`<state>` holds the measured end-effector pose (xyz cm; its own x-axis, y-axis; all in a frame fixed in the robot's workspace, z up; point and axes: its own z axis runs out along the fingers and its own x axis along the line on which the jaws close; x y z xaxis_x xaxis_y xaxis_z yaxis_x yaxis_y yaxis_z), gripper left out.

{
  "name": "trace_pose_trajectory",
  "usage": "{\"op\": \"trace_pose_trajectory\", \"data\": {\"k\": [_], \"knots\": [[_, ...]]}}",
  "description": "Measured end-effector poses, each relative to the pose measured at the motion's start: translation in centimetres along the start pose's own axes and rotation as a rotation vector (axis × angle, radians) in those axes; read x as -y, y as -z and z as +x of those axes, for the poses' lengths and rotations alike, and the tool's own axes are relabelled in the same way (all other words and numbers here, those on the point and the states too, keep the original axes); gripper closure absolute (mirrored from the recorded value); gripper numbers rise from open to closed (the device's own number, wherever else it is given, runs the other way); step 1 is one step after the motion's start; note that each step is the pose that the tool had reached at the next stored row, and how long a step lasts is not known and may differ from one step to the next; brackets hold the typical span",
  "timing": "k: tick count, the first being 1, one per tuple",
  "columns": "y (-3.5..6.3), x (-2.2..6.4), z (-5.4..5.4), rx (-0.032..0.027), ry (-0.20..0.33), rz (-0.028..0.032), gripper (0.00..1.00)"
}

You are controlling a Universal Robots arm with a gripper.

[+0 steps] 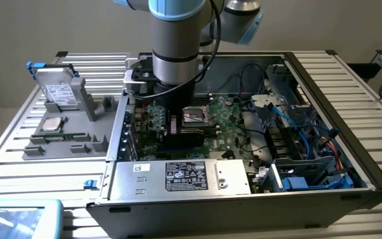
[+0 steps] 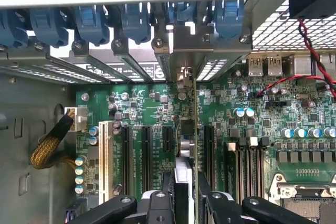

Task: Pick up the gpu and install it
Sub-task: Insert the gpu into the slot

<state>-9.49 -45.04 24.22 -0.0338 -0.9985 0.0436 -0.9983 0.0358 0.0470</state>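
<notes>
Pincer [image 2: 185, 184] pinches the gpu [image 2: 183, 163] between both fingers inside the open computer case [image 1: 211, 216]. The gpu stands upright, edge-on, over the motherboard [image 2: 142, 103], between two black expansion slots [image 2: 148, 153].

This was a robotics lab or test workshop — a slatted metal worktop [image 1: 350, 74] carried an opened computer case [image 1: 211, 219] with its circuit board [image 1: 228, 137] and cables [image 1: 296, 122] bare, a grey moulded tray [image 1: 65, 149] held a hard drive [image 1: 58, 92] upright in a fitted slot, and an industrial robot arm [image 1: 174, 45] reached into the case.
</notes>
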Motion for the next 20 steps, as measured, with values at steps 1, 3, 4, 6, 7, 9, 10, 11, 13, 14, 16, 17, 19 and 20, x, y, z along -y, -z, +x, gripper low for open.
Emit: {"op": "trace_pose_trajectory", "data": {"k": [1, 3, 4, 6, 7, 9, 10, 11, 13, 14, 16, 17, 19, 20], "knots": [[-0.01, 0.02, 0.0, 0.0001, 0.0, 0.0002, 0.72], [-0.01, 0.02, 0.0, 0.0, 0.001, 0.0002, 0.72], [-0.03, 0.02, -0.01, -0.0001, 0.001, 0.0002, 0.72], [-0.07, -0.06, -0.03, -0.0001, 0.001, 0.0005, 0.72], [-0.08, -0.13, -0.04, -0.0001, 0.002, 0.0008, 0.72], [-0.11, -0.24, -0.05, -0.0005, 0.002, 0.0015, 0.72], [-0.11, -0.25, -0.05, -0.0006, 0.002, 0.0014, 0.72], [-0.11, -0.25, -0.05, -0.0007, 0.002, 0.0014, 0.72], [-0.13, -0.25, -0.05, -0.0007, 0.003, 0.0014, 0.72], [-0.13, -0.25, -0.05, -0.0006, 0.003, 0.0014, 0.72], [-0.13, -0.25, -0.05, -0.0006, 0.003, 0.0014, 0.72], [-0.14, -0.26, -0.06, -0.0002, 0.003, 0.0009, 0.72], [-0.14, -0.28, -0.06, -0.0004, 0.002, 0.0009, 0.72], [-0.14, -0.26, -0.06, -0.0004, 0.003, 0.0009, 0.72]]}}
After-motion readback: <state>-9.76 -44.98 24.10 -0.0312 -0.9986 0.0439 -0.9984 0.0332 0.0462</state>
